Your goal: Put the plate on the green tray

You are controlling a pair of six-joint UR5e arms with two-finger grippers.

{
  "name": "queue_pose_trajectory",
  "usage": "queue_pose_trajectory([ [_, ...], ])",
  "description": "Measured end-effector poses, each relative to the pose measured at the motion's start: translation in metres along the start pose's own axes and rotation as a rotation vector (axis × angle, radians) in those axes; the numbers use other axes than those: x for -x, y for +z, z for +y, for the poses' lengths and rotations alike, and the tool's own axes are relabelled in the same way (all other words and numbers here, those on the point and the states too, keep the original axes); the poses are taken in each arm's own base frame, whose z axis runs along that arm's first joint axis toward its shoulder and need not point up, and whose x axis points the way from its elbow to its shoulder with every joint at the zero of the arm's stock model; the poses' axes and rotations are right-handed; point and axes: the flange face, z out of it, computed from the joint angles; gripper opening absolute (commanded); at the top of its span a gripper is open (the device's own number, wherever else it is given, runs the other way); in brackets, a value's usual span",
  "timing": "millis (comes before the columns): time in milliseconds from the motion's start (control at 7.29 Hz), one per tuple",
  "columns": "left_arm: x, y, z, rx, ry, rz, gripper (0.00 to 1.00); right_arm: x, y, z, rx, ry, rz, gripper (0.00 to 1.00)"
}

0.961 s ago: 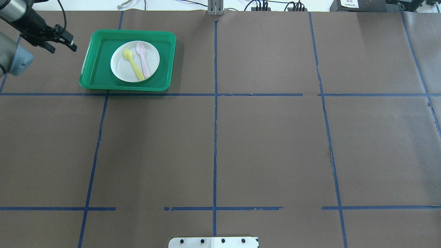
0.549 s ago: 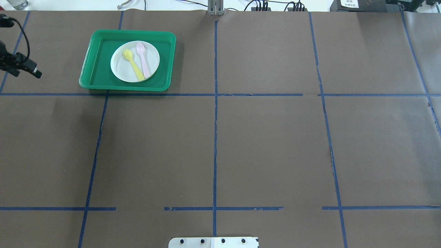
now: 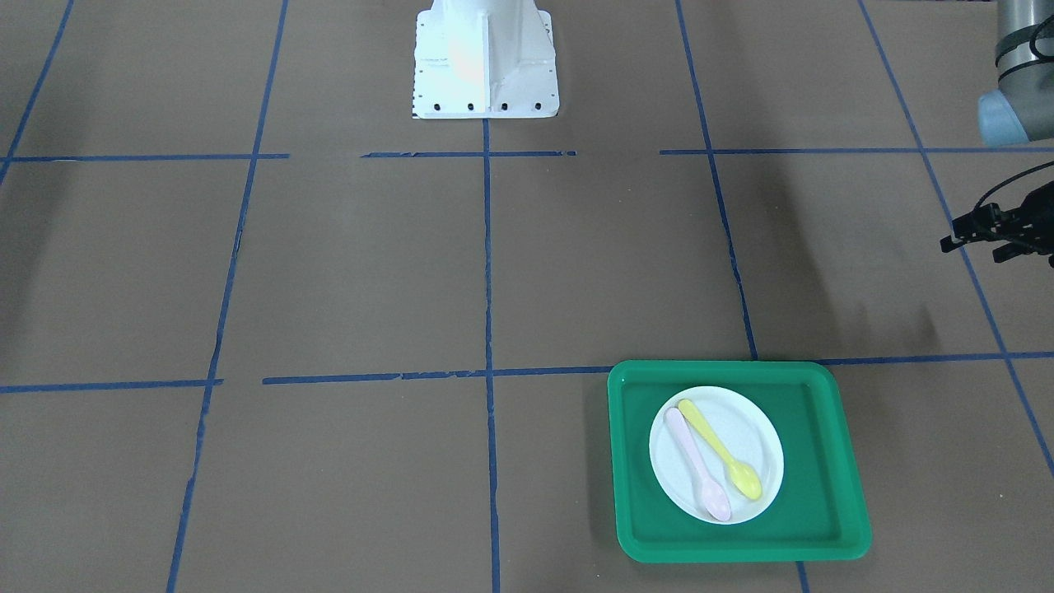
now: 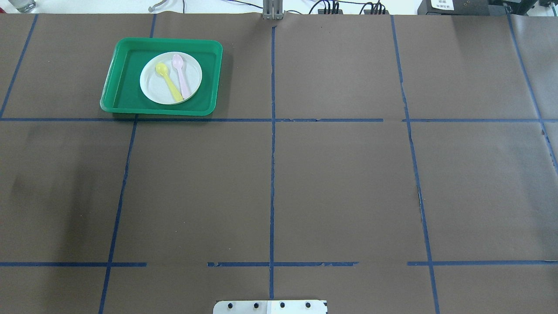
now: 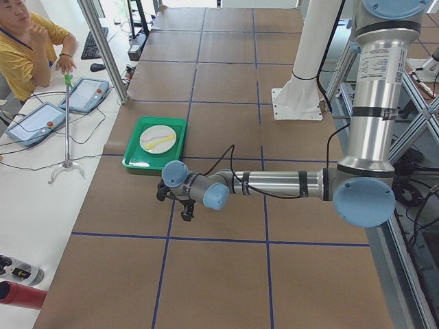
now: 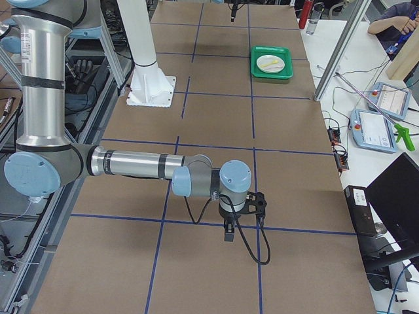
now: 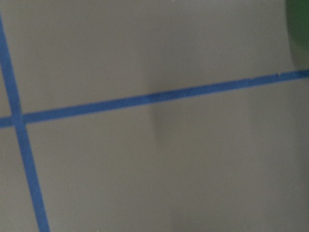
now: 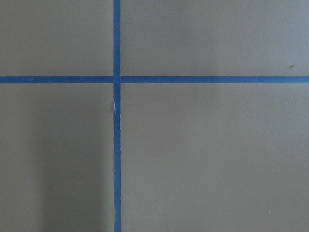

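Green plastic sits low and right of centre in the front-facing view: the green tray [image 3: 627,461] lies flat on the brown table [image 3: 370,263]. The plate [image 3: 753,428] rests inside it, near the middle, clear of the rim all round. A pink spoon [image 3: 698,465] and a yellow spoon [image 3: 725,453] lie side by side on the plate. At the right edge, well apart from the tray, the left gripper [image 3: 976,245] hangs partly cut off by the frame. Its dark fingers [image 3: 955,240] stand spread with nothing between them.

In the overhead view the tray [image 4: 107,89] is in the upper left, just above a blue tape line [image 4: 305,120]. The plate [image 4: 150,85] and both spoons are inside it. No arm shows here.

In the left side view the near arm stretches low across the centre. Its gripper [image 5: 175,204] is below the tray [image 5: 134,156] in the frame and apart from it.

In the right side view the near arm's right gripper [image 6: 242,216] hangs over the table in the lower centre, far from the tray [image 6: 272,74] at the top. Its fingers stand spread.

The left wrist view is blurred: tape lines and a green corner at the upper right. The right wrist view shows only crossed tape on the table.
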Motion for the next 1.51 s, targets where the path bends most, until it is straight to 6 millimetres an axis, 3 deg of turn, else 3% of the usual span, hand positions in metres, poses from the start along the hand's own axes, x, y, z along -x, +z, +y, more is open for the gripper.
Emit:
queue_pose_trajectory([
  [137,0.004,-0.008,0.027,-0.004,-0.009,-0.004,1.0,0.0,0.0,0.0,0.0,0.0,0.0,1.0],
  [686,0.0,-0.069,0.067,-0.063,-0.041,-0.02,1.0,0.0,0.0,0.0,-0.001,0.0,0.0,1.0],
  [961,0.036,-0.111,0.085,-0.101,-0.027,-0.043,1.0,0.0,0.0,0.0,-0.001,0.0,0.0,1.0],
  [1098,0.047,-0.122,0.091,-0.106,-0.038,-0.05,1.0,0.0,0.0,0.0,-0.001,0.0,0.0,1.0],
  [1510,0.071,-0.122,0.101,-0.082,-0.069,-0.097,1.0,0.0,0.0,-0.001,-0.001,0.0,0.0,1.0],
])
